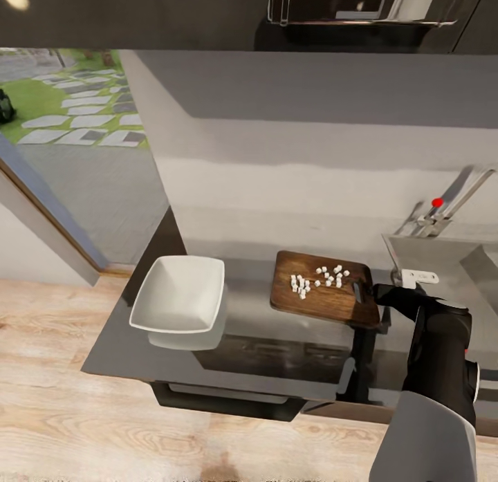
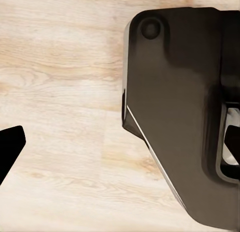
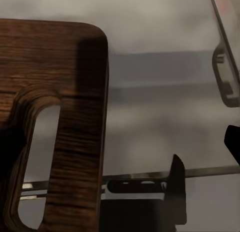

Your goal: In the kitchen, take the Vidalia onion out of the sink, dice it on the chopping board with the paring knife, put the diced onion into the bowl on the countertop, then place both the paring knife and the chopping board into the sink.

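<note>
Support: glossy grey countertop (image 1: 256, 344), set against a pale wall.
Left portion: white squarish bowl (image 1: 181, 301), upright, resting on the surface.
Middle-right: dark brown chopping board (image 1: 325, 303), flat, well apart from the bowl, slot handle toward the sink.
Right end: sink (image 1: 443, 261) adjoining the surface.

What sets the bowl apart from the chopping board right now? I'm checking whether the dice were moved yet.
The bowl is white, deep-sided and holds nothing visible; the chopping board is dark brown wood, flat, and carries the whitish diced onion. The bowl lies left of the board. Both rest on the grey countertop.
</note>
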Controlling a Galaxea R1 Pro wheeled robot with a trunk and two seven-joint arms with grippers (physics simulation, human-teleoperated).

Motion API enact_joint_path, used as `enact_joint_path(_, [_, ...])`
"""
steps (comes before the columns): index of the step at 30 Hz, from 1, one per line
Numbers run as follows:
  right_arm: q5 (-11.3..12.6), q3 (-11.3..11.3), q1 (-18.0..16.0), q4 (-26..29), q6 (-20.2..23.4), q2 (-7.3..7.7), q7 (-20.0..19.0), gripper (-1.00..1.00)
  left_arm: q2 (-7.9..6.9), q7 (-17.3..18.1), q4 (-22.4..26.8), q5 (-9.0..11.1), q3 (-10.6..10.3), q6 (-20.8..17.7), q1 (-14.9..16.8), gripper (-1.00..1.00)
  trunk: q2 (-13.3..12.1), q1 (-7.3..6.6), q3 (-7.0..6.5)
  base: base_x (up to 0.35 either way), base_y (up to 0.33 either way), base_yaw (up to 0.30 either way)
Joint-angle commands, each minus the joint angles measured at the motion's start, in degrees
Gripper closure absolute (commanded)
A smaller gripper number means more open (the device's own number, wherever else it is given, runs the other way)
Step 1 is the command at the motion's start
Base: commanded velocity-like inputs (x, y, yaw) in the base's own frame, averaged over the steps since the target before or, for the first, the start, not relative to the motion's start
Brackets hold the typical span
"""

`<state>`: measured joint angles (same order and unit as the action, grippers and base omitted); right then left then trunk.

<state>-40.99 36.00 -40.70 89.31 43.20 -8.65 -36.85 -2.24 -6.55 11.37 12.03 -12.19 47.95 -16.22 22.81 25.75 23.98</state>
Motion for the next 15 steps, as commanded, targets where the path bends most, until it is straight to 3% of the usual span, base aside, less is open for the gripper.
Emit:
enact_joint_path(1, [-0.6, 0.1, -0.1, 0.1, 0.0, -0.05, -0.6, -1.0, -0.04, -0.5, 0.1, 0.2, -0.5, 0.0, 0.0, -1.0, 0.1, 0.03, 0.18, 0.0, -0.002, 0.0])
enact_joint_path(15, [-0.9, 0.1, -0.1, -0.2, 0.0, -0.05, -0.4, -1.0, -0.12, -0.4, 0.1, 0.2, -0.5, 0.0, 0.0, -1.0, 0.1, 0.03, 1.46, 0.0, 0.0, 0.0])
